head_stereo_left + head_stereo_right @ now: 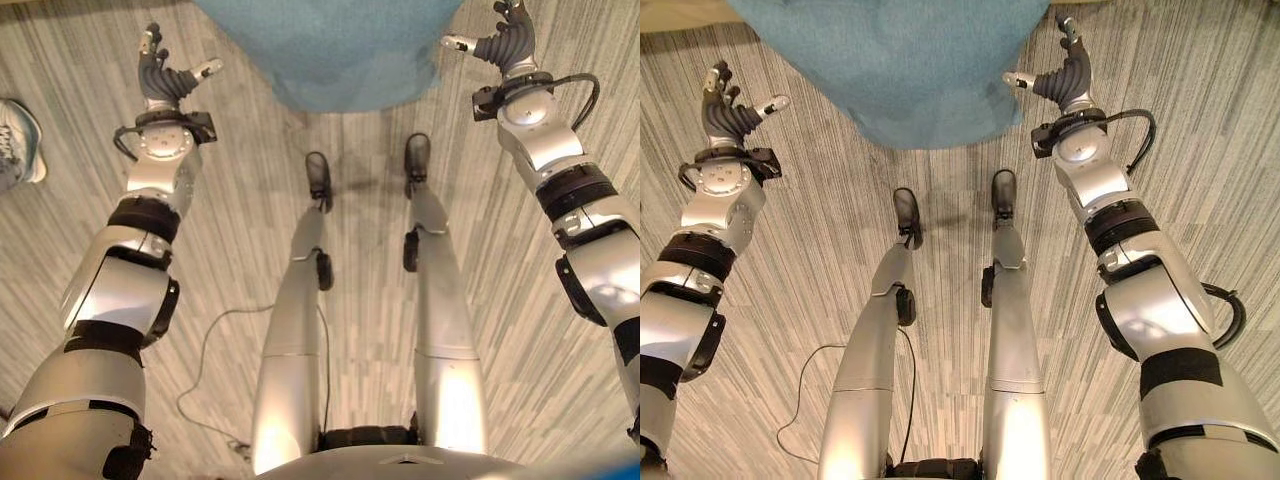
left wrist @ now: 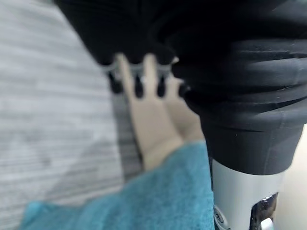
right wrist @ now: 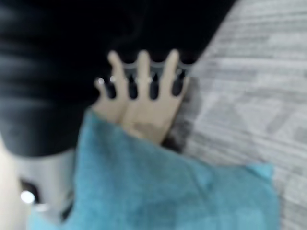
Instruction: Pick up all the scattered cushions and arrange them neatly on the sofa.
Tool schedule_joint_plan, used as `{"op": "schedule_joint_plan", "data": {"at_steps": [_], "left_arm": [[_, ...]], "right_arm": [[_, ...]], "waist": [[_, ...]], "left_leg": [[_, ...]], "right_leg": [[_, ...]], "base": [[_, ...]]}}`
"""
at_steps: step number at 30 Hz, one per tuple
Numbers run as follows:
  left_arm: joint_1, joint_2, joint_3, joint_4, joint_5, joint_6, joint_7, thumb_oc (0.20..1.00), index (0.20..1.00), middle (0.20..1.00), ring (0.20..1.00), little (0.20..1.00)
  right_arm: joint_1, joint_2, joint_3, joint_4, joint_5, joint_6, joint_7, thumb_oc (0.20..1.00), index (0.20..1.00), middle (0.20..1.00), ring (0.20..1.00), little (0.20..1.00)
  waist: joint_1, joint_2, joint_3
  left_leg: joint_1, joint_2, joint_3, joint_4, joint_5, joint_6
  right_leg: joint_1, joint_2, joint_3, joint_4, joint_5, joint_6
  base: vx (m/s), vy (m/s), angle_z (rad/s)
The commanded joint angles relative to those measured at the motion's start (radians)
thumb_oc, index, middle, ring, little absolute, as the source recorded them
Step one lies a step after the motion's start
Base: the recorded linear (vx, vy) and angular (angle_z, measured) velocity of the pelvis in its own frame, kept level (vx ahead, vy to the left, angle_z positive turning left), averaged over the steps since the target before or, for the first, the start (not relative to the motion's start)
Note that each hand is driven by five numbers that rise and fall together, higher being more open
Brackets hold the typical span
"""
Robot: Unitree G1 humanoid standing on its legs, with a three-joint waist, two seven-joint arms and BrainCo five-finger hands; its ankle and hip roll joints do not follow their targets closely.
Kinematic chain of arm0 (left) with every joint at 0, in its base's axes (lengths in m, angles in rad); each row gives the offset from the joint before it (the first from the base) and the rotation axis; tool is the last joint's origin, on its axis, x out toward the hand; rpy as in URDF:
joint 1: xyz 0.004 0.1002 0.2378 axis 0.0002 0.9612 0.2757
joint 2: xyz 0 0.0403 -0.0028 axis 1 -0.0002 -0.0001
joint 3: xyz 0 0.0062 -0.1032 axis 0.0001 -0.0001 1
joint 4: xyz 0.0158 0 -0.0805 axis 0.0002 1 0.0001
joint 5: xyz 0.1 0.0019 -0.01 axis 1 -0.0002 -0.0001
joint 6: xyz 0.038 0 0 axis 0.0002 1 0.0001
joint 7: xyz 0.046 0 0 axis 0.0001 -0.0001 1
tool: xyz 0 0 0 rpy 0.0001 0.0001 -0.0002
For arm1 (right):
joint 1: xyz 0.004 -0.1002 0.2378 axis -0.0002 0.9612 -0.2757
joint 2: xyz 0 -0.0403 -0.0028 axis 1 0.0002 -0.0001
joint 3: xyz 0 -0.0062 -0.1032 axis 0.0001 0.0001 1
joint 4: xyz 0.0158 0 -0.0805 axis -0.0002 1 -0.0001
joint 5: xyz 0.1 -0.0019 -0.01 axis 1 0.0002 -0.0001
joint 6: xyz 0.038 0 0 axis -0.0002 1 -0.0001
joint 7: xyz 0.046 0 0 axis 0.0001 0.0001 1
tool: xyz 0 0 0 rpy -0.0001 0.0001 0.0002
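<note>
A teal cushion (image 1: 905, 65) lies over the edge of a raised beige surface between the two raised hands. The left hand (image 1: 165, 75) and right hand (image 1: 505, 40) flank it – fingers spread, holding nothing – without touching it.

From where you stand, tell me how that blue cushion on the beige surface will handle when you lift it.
The blue cushion looks soft and plump, so it will probably sag if lifted by one edge. Its fuzzy fabric should grip well. With the left hand and right hand open either side, squeezing suits.

Right hand (image 3: 139, 79) spread over the soft teal fabric cushion (image 3: 158, 191), dark-tipped fingers straight, striped grey wood-look floor (image 3: 254, 86) beside it, pale beige edge past them.
</note>
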Motion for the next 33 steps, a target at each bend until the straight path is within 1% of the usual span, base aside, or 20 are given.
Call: {"op": "schedule_joint_plan", "data": {"at_steps": [1,3,7,11,16,18,21,26,33], "left_arm": [[0.006,0.052,0.048,0.009,-0.018,-0.029,0.037,1.000,1.000,1.000,1.000,1.000],[-0.033,0.039,0.029,0.026,-0.043,-0.025,0.043,1.000,1.000,1.000,1.000,1.000],[-0.064,0.031,0.015,0.046,-0.052,-0.019,0.039,1.000,1.000,1.000,1.000,1.000],[-0.120,0.034,-0.020,0.096,-0.035,0.001,0.038,1.000,1.000,1.000,1.000,1.000],[-0.142,0.035,-0.041,0.107,-0.021,0.005,0.038,1.000,1.000,1.000,1.000,1.000],[-0.162,0.022,-0.056,0.118,-0.008,0.012,0.040,1.000,1.000,1.000,1.000,1.000],[-0.195,-0.002,-0.096,0.090,0.036,0.007,0.061,1.000,1.000,1.000,1.000,1.000],[-0.225,-0.038,-0.122,0.046,0.056,0.001,0.077,1.000,1.000,1.000,1.000,1.000],[-0.233,-0.095,-0.127,-0.026,0.067,-0.011,0.107,1.000,1.000,1.000,1.000,1.000]], "right_arm": [[-0.033,-0.006,0.050,0.020,0.056,-0.032,-0.005,1.000,1.000,1.000,1.000,1.000],[-0.063,0.000,0.066,0.040,0.093,-0.028,0.002,1.000,1.000,1.000,1.000,1.000],[-0.085,0.004,0.073,0.067,0.119,-0.025,0.005,1.000,1.000,1.000,1.000,1.000],[-0.116,0.011,0.084,0.102,0.156,-0.026,0.016,1.000,1.000,1.000,1.000,1.000],[-0.128,0.020,0.086,0.102,0.170,-0.032,0.013,1.000,1.000,1.000,1.000,1.000],[-0.140,0.043,0.096,0.089,0.179,-0.045,0.011,1.000,1.000,1.000,1.000,1.000],[-0.150,0.102,0.118,0.047,0.187,-0.072,0.009,1.000,1.000,1.000,1.000,1.000],[-0.146,0.164,0.123,-0.013,0.187,-0.093,0.000,1.000,1.000,1.000,1.000,1.000],[-0.131,0.209,0.116,-0.057,0.177,-0.101,-0.010,1.000,1.000,1.000,1.000,1.000]], "waist": [[-0.012,0.024,-0.027],[-0.011,0.023,-0.027],[-0.012,0.022,-0.027],[-0.010,0.018,-0.027],[-0.009,0.017,-0.027],[-0.010,0.016,-0.027],[-0.010,0.020,-0.027],[-0.009,0.023,-0.027],[-0.011,0.022,-0.027]], "left_leg": [[-0.036,0.050,-0.069,0.091,-0.066,-0.044],[-0.052,0.052,-0.070,0.085,-0.058,-0.046],[-0.063,0.052,-0.074,0.081,-0.053,-0.049],[-0.080,0.052,-0.079,0.078,-0.048,-0.051],[-0.090,0.053,-0.080,0.078,-0.044,-0.052],[-0.098,0.051,-0.081,0.074,-0.043,-0.051],[-0.110,0.050,-0.081,0.069,-0.037,-0.050],[-0.120,0.049,-0.088,0.060,-0.030,-0.050],[-0.131,0.048,-0.096,0.059,-0.027,-0.048]], "right_leg": [[0.035,-0.044,0.090,-0.047,0.000,0.124],[0.016,-0.041,0.090,-0.048,0.001,0.124],[0.003,-0.037,0.090,-0.047,0.002,0.123],[-0.010,-0.032,0.090,-0.048,0.004,0.123],[-0.020,-0.027,0.092,-0.046,0.006,0.122],[-0.032,-0.021,0.094,-0.048,0.008,0.121],[-0.046,-0.018,0.096,-0.046,0.008,0.121],[-0.059,-0.011,0.100,-0.043,0.006,0.122],[-0.073,-0.005,0.098,-0.033,0.003,0.120]], "base": [[0.00,0.000,0.00],[0.00,0.000,0.00],[0.00,-0.008,0.00],[0.00,0.000,0.00],[0.00,0.000,0.00],[0.00,0.000,0.00],[0.00,0.000,0.00],[0.00,0.000,0.00],[0.00,0.000,0.00]]}}
